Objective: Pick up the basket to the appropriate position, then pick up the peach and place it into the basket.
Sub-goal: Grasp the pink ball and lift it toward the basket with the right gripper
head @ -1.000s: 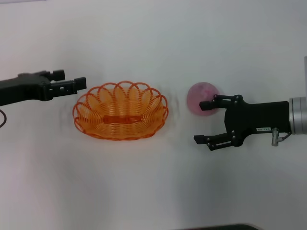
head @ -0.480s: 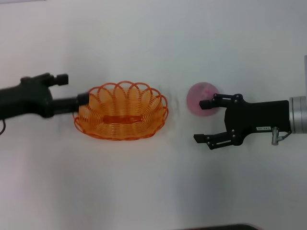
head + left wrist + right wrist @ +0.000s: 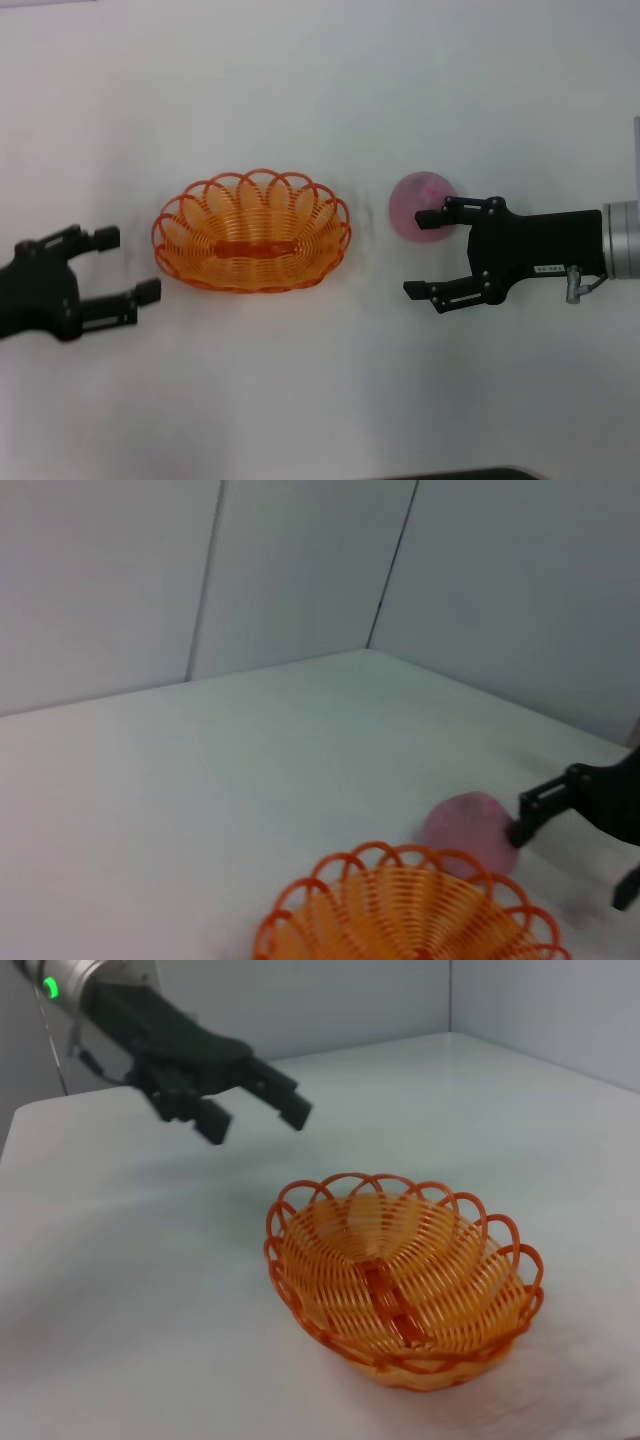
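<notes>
Two end effectors spread: left [image 3: 128, 265] just beside basket [image 3: 252, 244], not touching; right [image 3: 432, 253] beside peach [image 3: 421, 206], one finger overlapping it. Risk: nudging peach into rolling across tabletop [image 3: 320, 400], or snagging wire loops.

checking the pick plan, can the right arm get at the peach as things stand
Probably yes. The right gripper is open right beside the peach, one fingertip already at its near side, with bare table around it. The basket sits apart, out of the way.

Plain white table [image 3: 300, 400] beneath pale grey panelled walls [image 3: 300, 570] with dark seams.
</notes>
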Controlling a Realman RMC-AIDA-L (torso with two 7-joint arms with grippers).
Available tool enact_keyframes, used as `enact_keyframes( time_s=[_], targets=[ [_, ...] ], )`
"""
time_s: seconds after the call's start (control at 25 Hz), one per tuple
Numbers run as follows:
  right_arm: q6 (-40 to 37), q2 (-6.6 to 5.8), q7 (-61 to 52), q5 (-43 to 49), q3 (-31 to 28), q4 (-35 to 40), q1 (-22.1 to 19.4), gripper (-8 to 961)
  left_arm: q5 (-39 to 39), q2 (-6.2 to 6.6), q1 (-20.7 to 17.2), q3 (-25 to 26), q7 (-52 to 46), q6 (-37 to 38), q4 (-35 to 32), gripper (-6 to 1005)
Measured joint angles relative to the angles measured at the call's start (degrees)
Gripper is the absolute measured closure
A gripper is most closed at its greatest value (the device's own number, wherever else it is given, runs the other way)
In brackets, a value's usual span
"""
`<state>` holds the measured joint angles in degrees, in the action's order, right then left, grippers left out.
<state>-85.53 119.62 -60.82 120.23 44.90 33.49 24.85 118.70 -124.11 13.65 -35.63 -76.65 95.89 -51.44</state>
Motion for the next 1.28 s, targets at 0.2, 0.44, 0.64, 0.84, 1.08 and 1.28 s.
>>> enact_keyframes(
  time_s=[0.2, 0.44, 0.64, 0.84, 1.08, 1.28],
  targets=[
    [-0.06, -0.07, 0.00, 0.00, -0.12, 0.00, 0.02, 1, 0.02, -0.27, -1.81, 3.70, 5.07, 3.51, 2.13, 95],
    [0.16, -0.09, 0.00, 0.08, 0.01, 0.00, 0.02, 1, 2.23, -0.31, -2.15, 4.23, 10.55, 3.36, 5.90, 96],
    [0.11, -0.05, 0.00, 0.10, 0.01, -0.01, 0.02, 1, 3.07, -0.30, -2.08, 4.12, 15.97, -0.56, 10.12, 96],
    [0.10, -0.02, 0.00, 0.10, 0.01, 0.00, -0.05, 1, 5.11, -0.25, -1.67, 3.87, 16.64, -3.98, 10.97, 97],
    [0.19, 0.00, 0.06, 0.10, 0.07, -0.07, -0.09, 2, 5.26, -0.11, -1.46, 4.21, 16.76, -4.31, 10.61, 96],
    [-0.39, -0.10, -0.51, 0.09, -0.29, 1.51, -0.97, 2, 4.85, -0.08, -1.36, 4.37, 16.78, -3.81, 10.56, 96]
  ],
)
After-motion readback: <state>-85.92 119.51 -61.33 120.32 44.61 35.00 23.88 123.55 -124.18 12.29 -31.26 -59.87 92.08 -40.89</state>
